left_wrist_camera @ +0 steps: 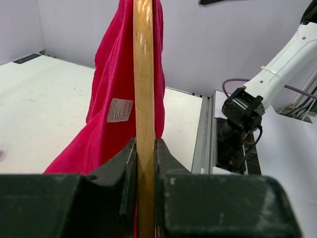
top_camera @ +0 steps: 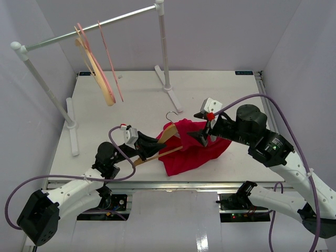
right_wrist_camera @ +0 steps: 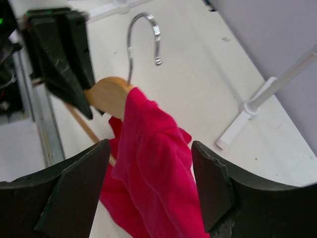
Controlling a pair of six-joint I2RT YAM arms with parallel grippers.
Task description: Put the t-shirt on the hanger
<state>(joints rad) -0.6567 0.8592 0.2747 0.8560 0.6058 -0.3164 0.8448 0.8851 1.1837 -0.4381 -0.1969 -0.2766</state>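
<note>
Left gripper is clamped tight on the hanger, pinching its wooden arm. Right gripper gapes wide, jaws either side of the shirt. Shirt's draped over the hanger's shoulder below the hook, near the table front.

left hand clamped, right hand spread wide

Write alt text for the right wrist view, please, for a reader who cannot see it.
The right gripper stands open around a red t-shirt draped over one end of a wooden hanger. The left gripper clamps the hanger at upper left, and the hanger's silver hook arches above the white table.
</note>
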